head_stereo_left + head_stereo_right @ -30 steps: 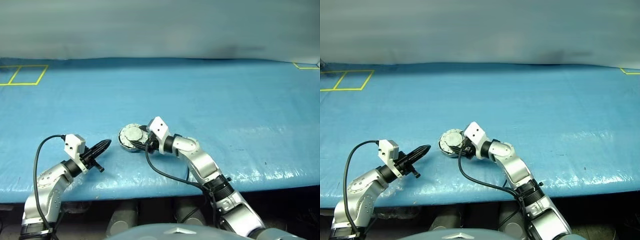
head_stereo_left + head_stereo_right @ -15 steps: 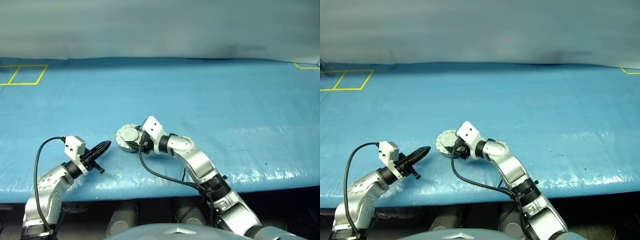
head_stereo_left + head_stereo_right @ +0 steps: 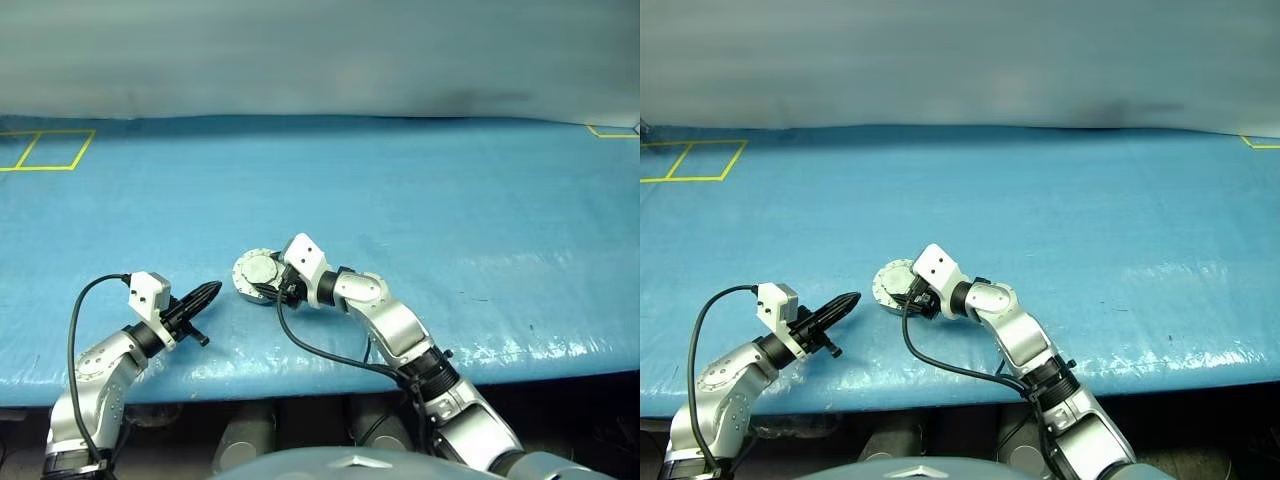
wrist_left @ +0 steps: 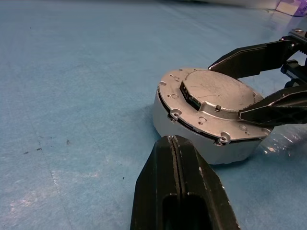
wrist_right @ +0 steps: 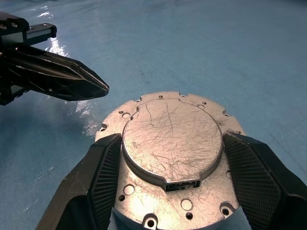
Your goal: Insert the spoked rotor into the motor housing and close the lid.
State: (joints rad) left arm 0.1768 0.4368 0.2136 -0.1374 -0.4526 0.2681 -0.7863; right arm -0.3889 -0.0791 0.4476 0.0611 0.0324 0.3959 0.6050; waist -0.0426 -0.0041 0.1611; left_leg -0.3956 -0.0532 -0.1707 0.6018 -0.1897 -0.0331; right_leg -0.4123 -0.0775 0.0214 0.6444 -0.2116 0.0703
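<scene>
We see the motor housing sitting on the blue tabletop near its front edge, with the lid already down on top of it, its plain scratched grey outer face turned up. The lid lies on the housing's rim with a dark gap showing between them, and small screw holes ring its border. Our right tool reaches in from the right and grasps the housing, one black finger pressed against each side of the round body, so the jaws stand wide around it. Our left tool hovers just beside the housing on its left, pointing toward it with the two fingers clenched together and nothing between them; its tip is near the housing's wall but apart from it. With the lid down we cannot tell whether anything lies inside the housing. Yellow tape lines mark squares on the far left corner of the tabletop, well apart from the work.
</scene>
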